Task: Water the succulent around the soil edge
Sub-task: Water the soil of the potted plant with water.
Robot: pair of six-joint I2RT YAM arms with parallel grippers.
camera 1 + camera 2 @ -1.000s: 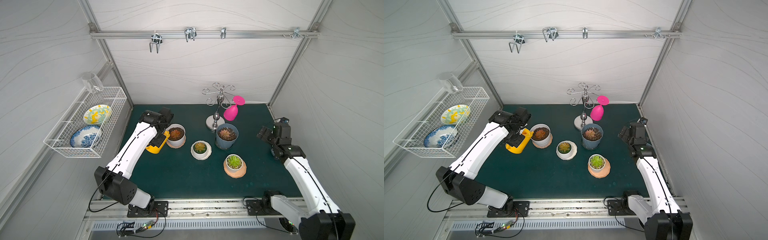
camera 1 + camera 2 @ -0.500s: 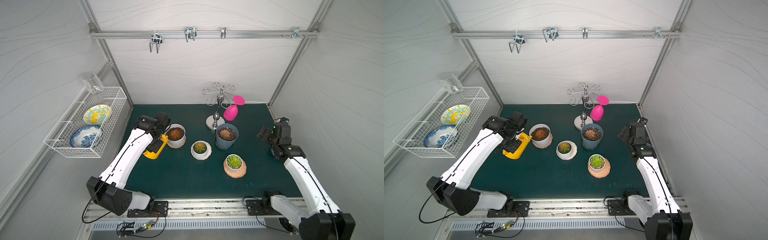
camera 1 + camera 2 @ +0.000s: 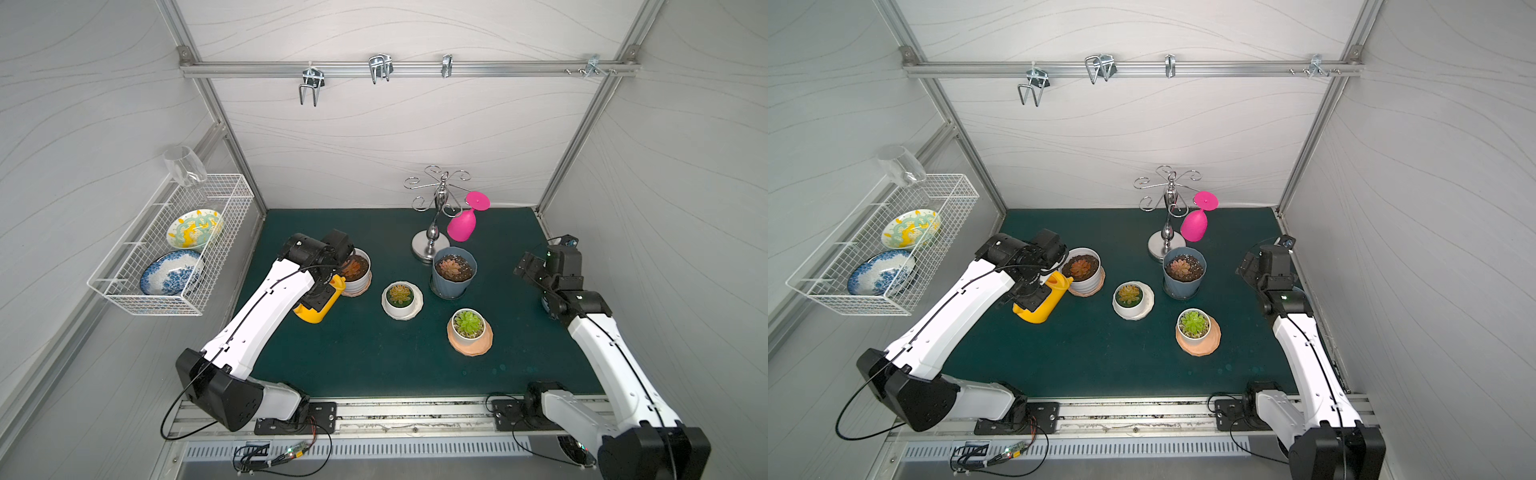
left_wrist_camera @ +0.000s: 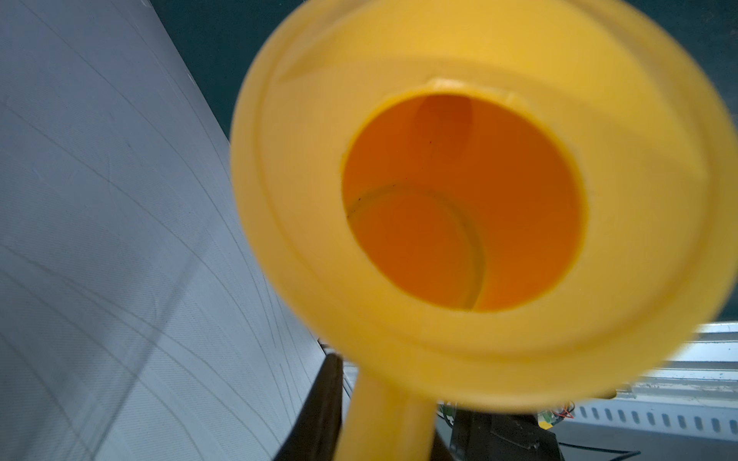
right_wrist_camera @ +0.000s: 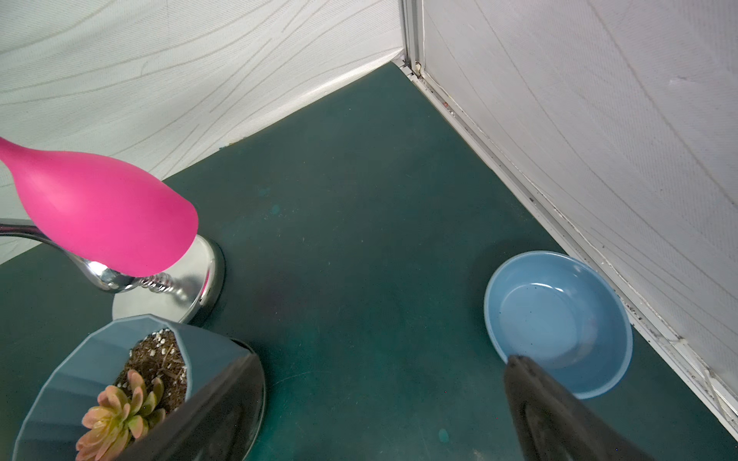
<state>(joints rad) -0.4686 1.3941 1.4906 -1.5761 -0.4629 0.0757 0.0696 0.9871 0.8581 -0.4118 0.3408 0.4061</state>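
Yellow watering can (image 3: 1043, 306): tilted, handle clamped in my left hand (image 3: 1030, 296), spout at the rim of the white pot (image 3: 1089, 283) holding the orange succulent (image 3: 1080, 267), left side of bench (image 3: 1100, 365). My right hand (image 5: 381, 361): spread apart, empty.

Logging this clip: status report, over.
Left gripper shut on watering can, spout tipped at rim of white pot. Right gripper open, idle. Nothing blocking.

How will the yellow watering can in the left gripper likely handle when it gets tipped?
The yellow watering can looks like smooth moulded plastic: probably stiff, light, slippery. The left gripper pinches only its handle, so it may twist in the grip when tipped. Its wide open top, seen in the left wrist view, could slop over if tilted fast.
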